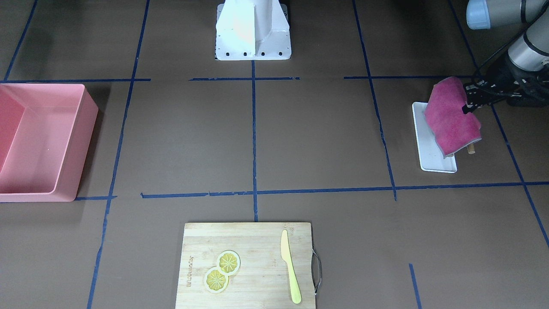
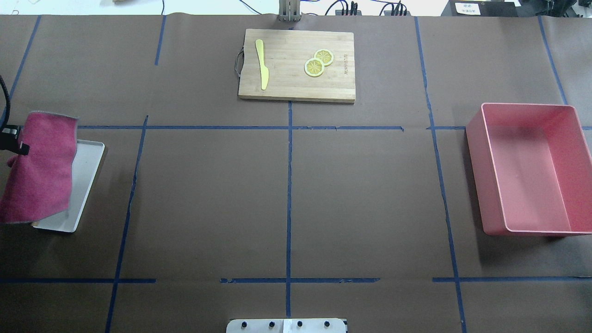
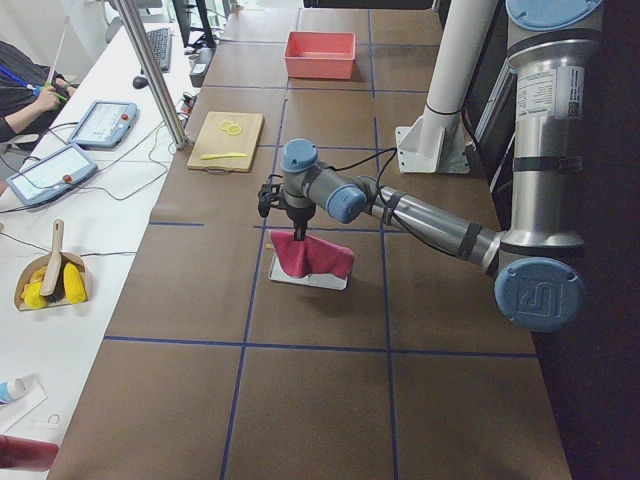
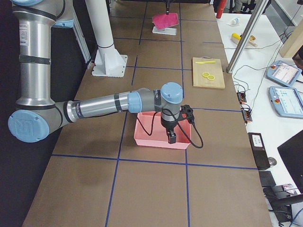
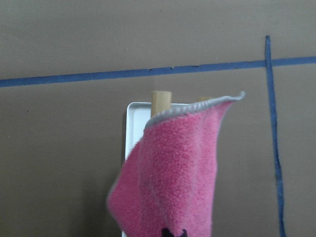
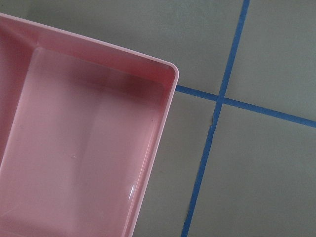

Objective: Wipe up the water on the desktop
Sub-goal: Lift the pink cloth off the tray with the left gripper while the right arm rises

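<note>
The brown desktop [image 2: 208, 199] with blue tape lines shows no water that I can make out. My left gripper [image 1: 466, 106] is shut on a magenta cloth [image 1: 450, 116] and holds it draped just above a white tray [image 1: 431, 156] at the robot's left. The cloth also shows in the overhead view [image 2: 39, 171] and the left wrist view [image 5: 173, 173], with a wooden rod [image 5: 161, 101] behind it. My right gripper [image 4: 171, 137] hangs over the pink bin [image 4: 158, 135]; I cannot tell whether it is open or shut.
The pink bin [image 2: 527, 169] stands at the robot's right and looks empty in the right wrist view [image 6: 79, 148]. A bamboo cutting board [image 2: 296, 64] with two lemon slices [image 2: 318, 63] and a yellow knife [image 2: 262, 62] lies at the far side. The robot's base [image 1: 253, 30] is at the near side.
</note>
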`<action>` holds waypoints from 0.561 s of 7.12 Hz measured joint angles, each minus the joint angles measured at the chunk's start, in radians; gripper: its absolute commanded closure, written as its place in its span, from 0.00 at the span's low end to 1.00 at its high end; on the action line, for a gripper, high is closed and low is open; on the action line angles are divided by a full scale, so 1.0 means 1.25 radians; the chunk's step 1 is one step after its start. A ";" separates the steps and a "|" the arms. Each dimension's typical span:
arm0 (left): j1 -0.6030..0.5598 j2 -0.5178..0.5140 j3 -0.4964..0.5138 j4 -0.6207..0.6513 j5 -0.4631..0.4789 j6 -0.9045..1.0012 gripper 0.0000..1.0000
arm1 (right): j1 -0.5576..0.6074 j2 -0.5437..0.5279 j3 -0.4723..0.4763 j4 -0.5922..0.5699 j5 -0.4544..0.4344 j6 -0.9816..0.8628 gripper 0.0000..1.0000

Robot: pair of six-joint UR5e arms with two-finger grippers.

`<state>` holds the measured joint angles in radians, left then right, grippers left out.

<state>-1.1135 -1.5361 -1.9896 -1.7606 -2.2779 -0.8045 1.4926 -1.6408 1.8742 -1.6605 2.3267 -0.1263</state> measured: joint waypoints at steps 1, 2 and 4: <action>-0.001 -0.023 -0.017 0.007 0.001 -0.129 1.00 | 0.000 0.000 0.002 0.027 0.014 0.000 0.02; -0.001 -0.051 -0.026 0.009 0.002 -0.250 1.00 | -0.001 -0.001 0.002 0.070 0.025 -0.001 0.02; 0.000 -0.124 -0.031 0.012 0.003 -0.480 1.00 | -0.013 -0.001 0.003 0.216 0.047 -0.001 0.01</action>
<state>-1.1139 -1.6905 -2.0286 -1.7460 -2.2746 -1.4048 1.4764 -1.6426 1.8773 -1.3902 2.3849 -0.1279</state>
